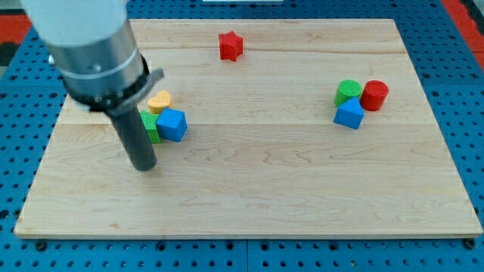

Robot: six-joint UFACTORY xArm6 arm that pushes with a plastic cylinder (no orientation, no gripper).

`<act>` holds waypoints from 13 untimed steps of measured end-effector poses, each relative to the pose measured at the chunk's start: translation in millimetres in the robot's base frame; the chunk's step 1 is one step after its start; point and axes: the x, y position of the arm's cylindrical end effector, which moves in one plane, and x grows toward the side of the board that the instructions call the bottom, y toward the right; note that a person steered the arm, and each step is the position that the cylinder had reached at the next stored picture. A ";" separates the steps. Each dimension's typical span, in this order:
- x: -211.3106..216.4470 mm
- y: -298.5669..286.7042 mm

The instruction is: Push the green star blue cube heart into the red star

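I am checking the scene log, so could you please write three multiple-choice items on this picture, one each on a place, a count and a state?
1. Where is the red star?
A. near the view's top
B. at the view's bottom right
C. beside the red cylinder

2. How many blocks lie on the board?
A. five
B. seven
C. nine

3. How does my tip stand to the green star?
A. far off at the view's right
B. close by, at its lower left
C. resting on top of it

Answers:
1 A, it sits alone by the top edge.
2 B, three by the rod, three at the right, plus the red star.
3 B, the rod ends just below the star, beside the blue cube and yellow heart.
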 end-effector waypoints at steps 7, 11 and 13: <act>-107.6 -50.7; -136.2 60.0; -119.0 68.1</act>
